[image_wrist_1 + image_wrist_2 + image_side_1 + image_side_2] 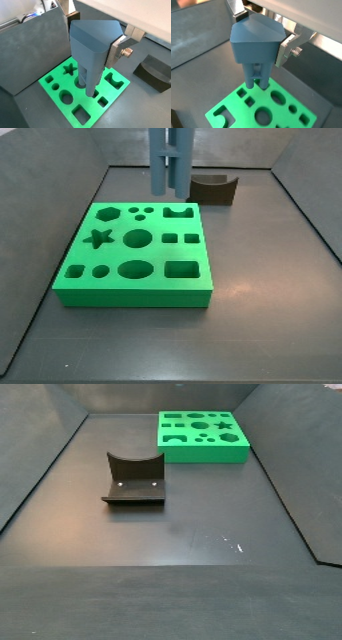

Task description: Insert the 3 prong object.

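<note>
Here I hold the 3 prong object (90,47) upright over the green board (77,107), my gripper (258,37) clamped on its broad upper end.

My silver finger plates (286,50) press the bar's flanks in both wrist views, the blue-grey body filling the gap between them. In a side view the bar's narrow legs (170,173) hang above the board's (134,288) 12 o'clock edge, to the right of the small round holes; whether the tips touch the board I cannot tell. The dark brown block (214,190) with its curved notch sits on the floor at about 1 o'clock from the board, near it but apart. In a side view the block (134,481) stands well clear of the board (201,434).
</note>
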Robot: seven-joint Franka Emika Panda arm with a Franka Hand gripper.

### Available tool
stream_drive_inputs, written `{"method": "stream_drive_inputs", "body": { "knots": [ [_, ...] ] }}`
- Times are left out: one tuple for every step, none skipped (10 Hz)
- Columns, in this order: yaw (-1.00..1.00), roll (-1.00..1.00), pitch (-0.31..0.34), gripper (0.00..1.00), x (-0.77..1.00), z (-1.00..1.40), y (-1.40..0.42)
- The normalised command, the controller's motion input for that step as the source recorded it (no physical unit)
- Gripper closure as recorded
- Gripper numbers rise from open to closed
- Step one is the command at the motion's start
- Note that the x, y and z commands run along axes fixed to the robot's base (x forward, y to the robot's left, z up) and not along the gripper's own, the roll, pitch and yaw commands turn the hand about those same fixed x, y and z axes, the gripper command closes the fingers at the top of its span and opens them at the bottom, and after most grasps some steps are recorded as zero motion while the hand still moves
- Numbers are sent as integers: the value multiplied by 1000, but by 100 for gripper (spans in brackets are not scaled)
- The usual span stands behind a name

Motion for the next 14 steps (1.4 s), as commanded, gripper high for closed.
{"method": "stream_drive_inputs", "body": {
  "knots": [
    [-657, 207, 4, 100, 226, -609, 251],
    [-731, 140, 0, 100, 91, -400, 251],
    [-789, 67, 0, 100, 20, -320, 246],
    [-629, 46, 0, 100, 0, -343, 409],
    [-609, 51, 0, 100, 0, -354, 431],
    [-391, 0, -3, 100, -29, -343, 646],
    [0, -120, -60, 100, -177, -154, 989],
    [0, -123, -33, 100, -251, -129, 994],
    [-157, -30, -74, 100, -774, -100, 617],
    [-663, 0, -71, 100, -637, -100, 154],
    [-780, 0, -54, 100, -517, -49, 100],
    [-831, 0, -53, 100, -454, -49, 74],
    [-866, 0, -49, 100, -406, -63, 54],
    [-889, 0, -43, 100, -363, -74, 34]
  ]
}}
